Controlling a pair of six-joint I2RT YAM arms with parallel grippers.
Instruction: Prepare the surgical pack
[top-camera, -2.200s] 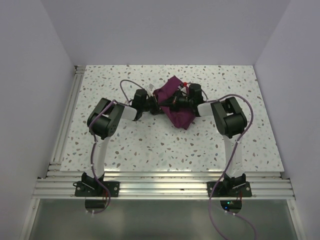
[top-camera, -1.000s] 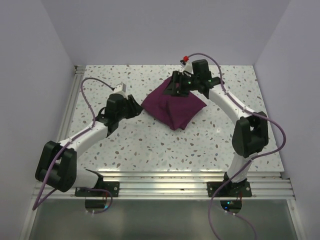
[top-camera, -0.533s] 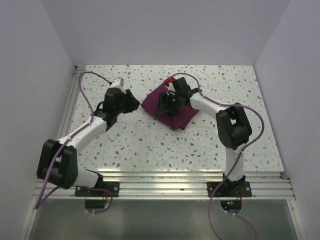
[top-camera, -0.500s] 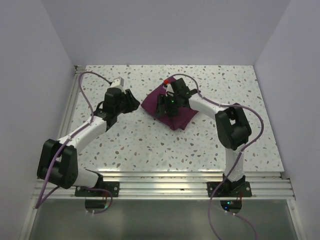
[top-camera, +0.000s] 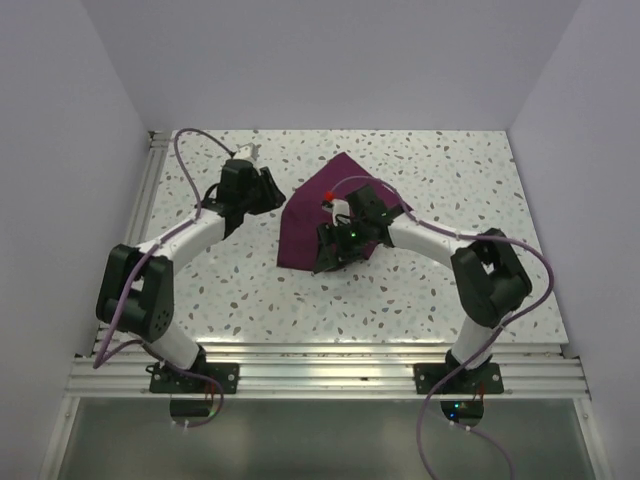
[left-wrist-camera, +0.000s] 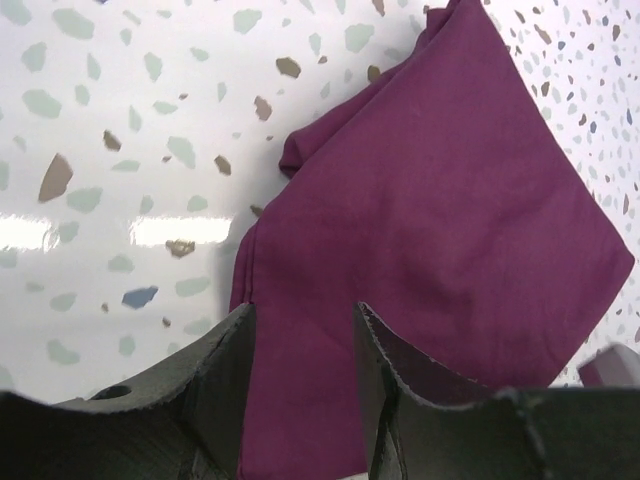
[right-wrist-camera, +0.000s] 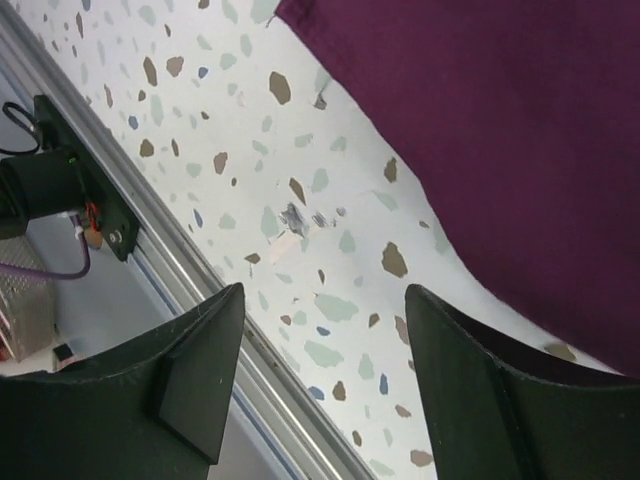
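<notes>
The pack (top-camera: 305, 225) lies loosely folded on the table (top-camera: 450, 290). The left gripper (left-wrist-camera: 303, 322) hovers spread over its left corner, the right gripper (right-wrist-camera: 325, 300) spread beside its near edge; each should probably pinch one edge low, then pull evenly

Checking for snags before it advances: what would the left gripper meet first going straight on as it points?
Most likely the surgical pack: its maroon cloth lies directly ahead of the left gripper, between its open fingers, though depth is unclear.
</notes>
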